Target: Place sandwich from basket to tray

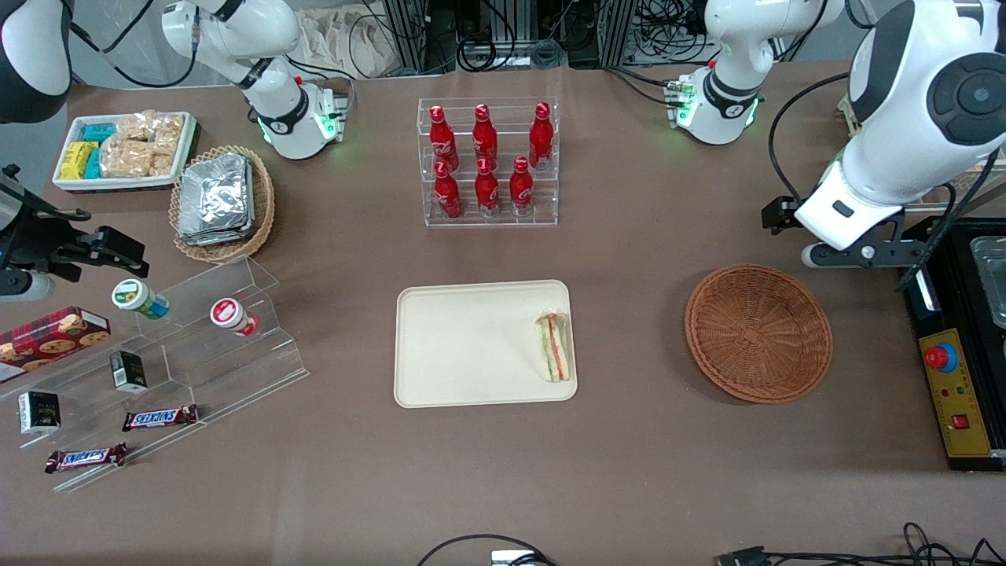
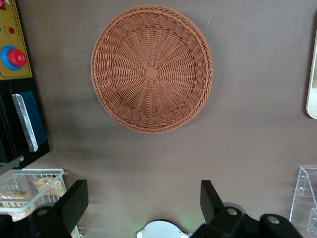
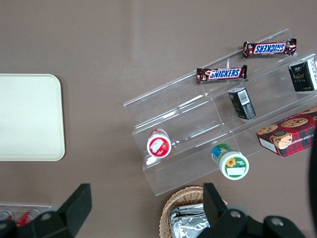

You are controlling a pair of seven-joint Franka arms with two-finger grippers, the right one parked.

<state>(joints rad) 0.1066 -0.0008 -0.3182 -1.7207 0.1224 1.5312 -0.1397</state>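
Observation:
The sandwich, a clear-wrapped wedge with orange and green layers, lies on the cream-beige tray, close to the tray's edge that faces the basket. The round reddish-brown wicker basket is empty; in the left wrist view the basket shows whole, with the tray's rim at the frame edge. My left gripper hangs above the table, a little farther from the front camera than the basket. In the left wrist view the gripper is open with nothing between its fingers.
A clear rack of red bottles stands farther back than the tray. A black and yellow control box lies at the working arm's end. A clear stepped stand, a foil-packet basket and a white snack tray lie toward the parked arm's end.

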